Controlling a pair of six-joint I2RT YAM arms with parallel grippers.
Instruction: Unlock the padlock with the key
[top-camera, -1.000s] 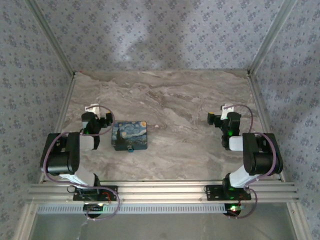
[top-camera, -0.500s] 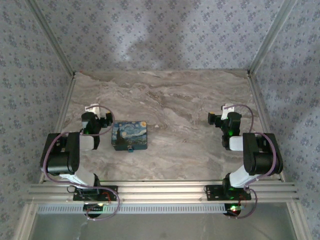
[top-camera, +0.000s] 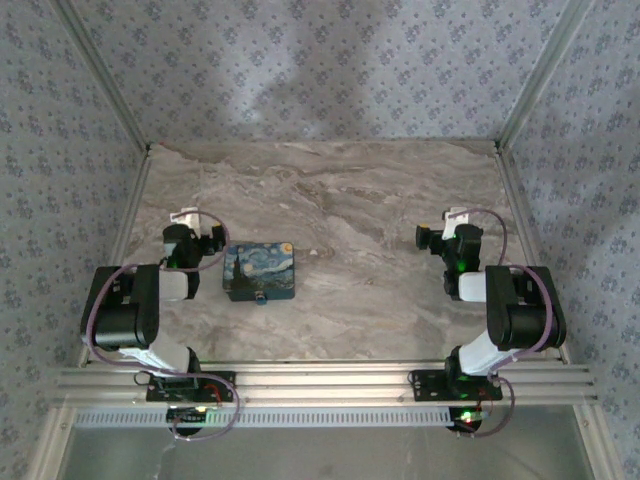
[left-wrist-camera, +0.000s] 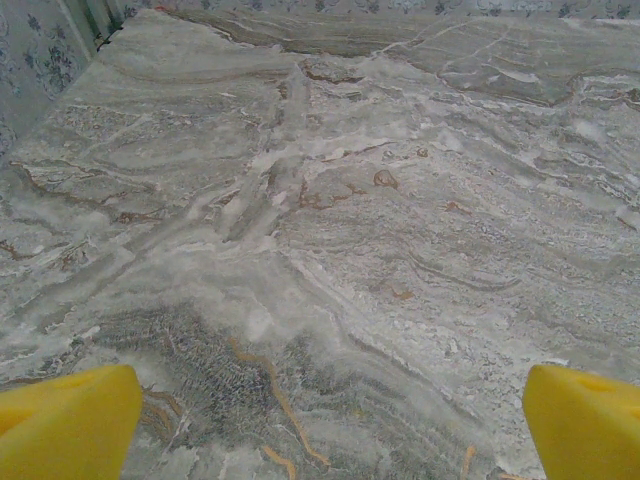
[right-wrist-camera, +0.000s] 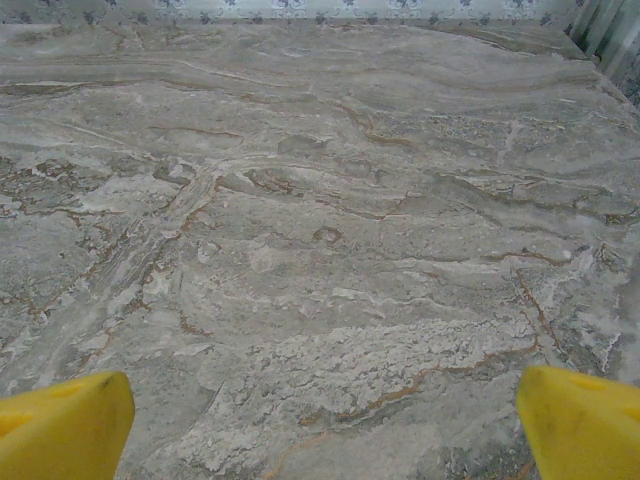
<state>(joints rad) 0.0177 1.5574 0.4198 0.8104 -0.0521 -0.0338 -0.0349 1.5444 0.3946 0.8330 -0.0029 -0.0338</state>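
The tiny bluish padlock hangs at the near edge of the Starry Night box, left of the table's middle. My left gripper rests just left of the box, apart from it. In the left wrist view the left gripper is open, its yellow fingertips spread wide over bare marble. My right gripper sits at the right side of the table, far from the box. The right wrist view has the right gripper open too, with nothing between its yellow fingertips. A small pale speck lies right of the box; I cannot tell whether it is the key.
The marble table is fenced by patterned walls at the back and both sides, with metal posts at the corners. An aluminium rail carrying both arm bases runs along the near edge.
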